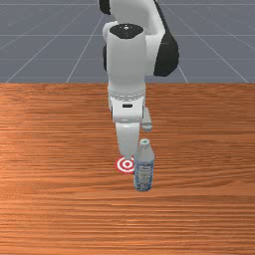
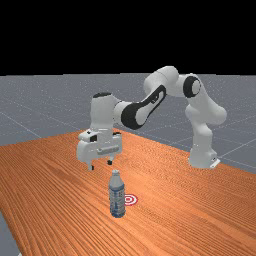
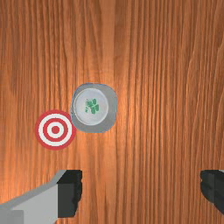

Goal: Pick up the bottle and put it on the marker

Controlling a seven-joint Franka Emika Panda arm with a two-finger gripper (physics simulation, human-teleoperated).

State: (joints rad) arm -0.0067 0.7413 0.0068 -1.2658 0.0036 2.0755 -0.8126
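Note:
In the far view my gripper [image 2: 101, 165] hangs above the table with its fingers apart and nothing between them. The bottle [image 2: 117, 197] stands upright, lower than the fingertips and off to one side of them. Beside its base, the red-and-white marker [image 2: 130, 199] lies flat. From the front, the bottle [image 1: 144, 169] partly overlaps the right edge of the marker [image 1: 124, 165]. Seen from above in the wrist view, the bottle's cap [image 3: 91, 106] and the marker [image 3: 54, 130] lie outside the space between the widely parted fingertips of the gripper [image 3: 141, 190].
The wooden table [image 2: 185, 210] extends around the bottle and marker. My arm [image 2: 137, 114] passes over the table from its base [image 2: 202, 152] at the far view's right. No other object stands near the bottle.

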